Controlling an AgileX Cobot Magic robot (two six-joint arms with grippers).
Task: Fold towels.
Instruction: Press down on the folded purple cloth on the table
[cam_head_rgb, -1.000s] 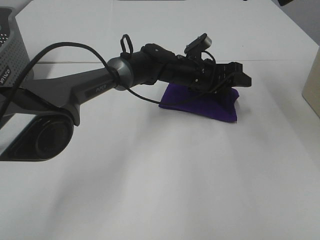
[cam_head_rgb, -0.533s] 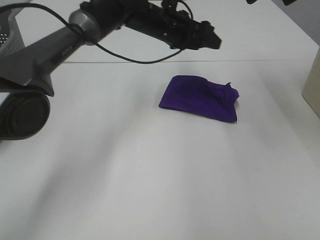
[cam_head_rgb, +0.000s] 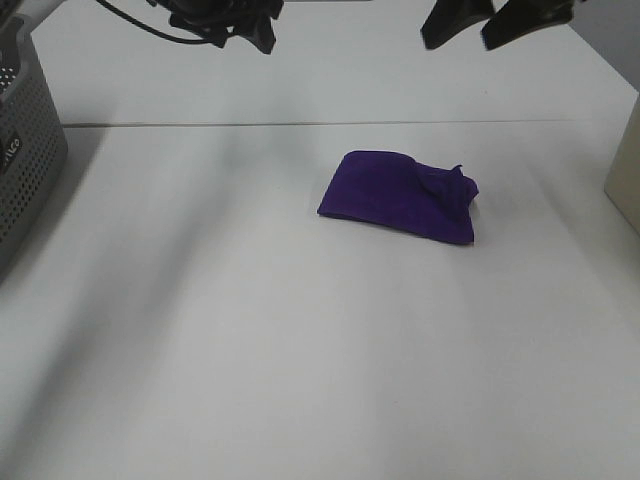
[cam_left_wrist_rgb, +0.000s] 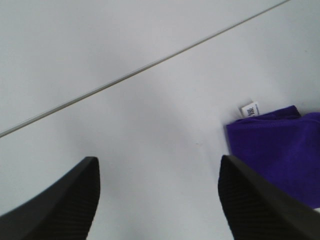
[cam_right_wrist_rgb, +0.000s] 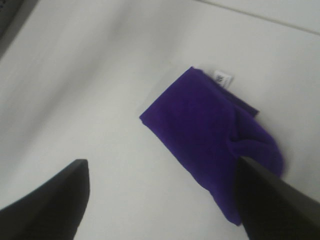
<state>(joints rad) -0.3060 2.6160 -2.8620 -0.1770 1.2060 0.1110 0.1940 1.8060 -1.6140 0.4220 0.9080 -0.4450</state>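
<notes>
The deep purple towel (cam_head_rgb: 400, 197) lies folded into a small bundle on the white table, right of centre, with a bunched lump at its right end. Its white tag shows in the left wrist view (cam_left_wrist_rgb: 250, 109) and in the right wrist view (cam_right_wrist_rgb: 222, 78). My left gripper (cam_head_rgb: 255, 30) is open and empty, raised over the back of the table, left of centre, away from the towel (cam_left_wrist_rgb: 280, 145). My right gripper (cam_head_rgb: 485, 25) is open and empty, raised behind and above the towel (cam_right_wrist_rgb: 215, 140).
A grey perforated basket (cam_head_rgb: 25, 150) stands at the left edge. A beige box (cam_head_rgb: 625, 180) sits at the right edge. A seam line (cam_head_rgb: 200, 125) crosses the table behind the towel.
My left arm has lifted off the towel and drawn back up and to the left. My right gripper has come into view at the top. The towel stays folded in place.
</notes>
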